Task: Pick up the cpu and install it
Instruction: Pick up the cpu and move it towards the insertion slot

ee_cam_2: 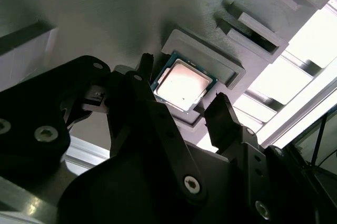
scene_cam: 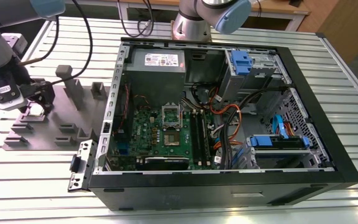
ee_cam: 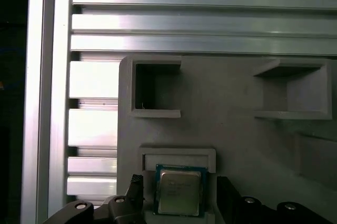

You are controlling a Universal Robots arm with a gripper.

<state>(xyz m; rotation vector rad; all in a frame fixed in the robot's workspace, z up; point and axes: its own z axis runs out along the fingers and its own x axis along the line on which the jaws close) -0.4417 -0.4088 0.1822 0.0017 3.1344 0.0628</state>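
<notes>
While the arm reaches down at the far end of the grey tray [scene_cam: 48, 135] from the open computer case [scene_cam: 319, 140], its wrist is bent so that the black gripper [scene_cam: 35, 103] points steeply down at the tray's top. Both wrist views show the claw spread, one finger [ee_cam_2: 143, 63] on each side of the cpu [ee_cam_2: 183, 84] with a gap between each tip and the chip. The cpu [ee_cam: 179, 192] lies flat, silvery top up, in a shallow square recess of the tray [ee_cam: 221, 108], beside two deeper rectangular pockets. The arm's upper links are cut off by the picture edge in the exterior view, and there the gripper's body hides part of the recess. In the second wrist view the gripper [ee_cam_2: 181, 81] covers the recess's near rim. The tray rests on a slatted aluminium table [scene_cam: 42, 182], with the case and its green motherboard [scene_cam: 166, 135] just beside the tray. Faint print on the chip's top and on the white label [scene_cam: 160, 59] of the case's power supply cannot be made out.
</notes>
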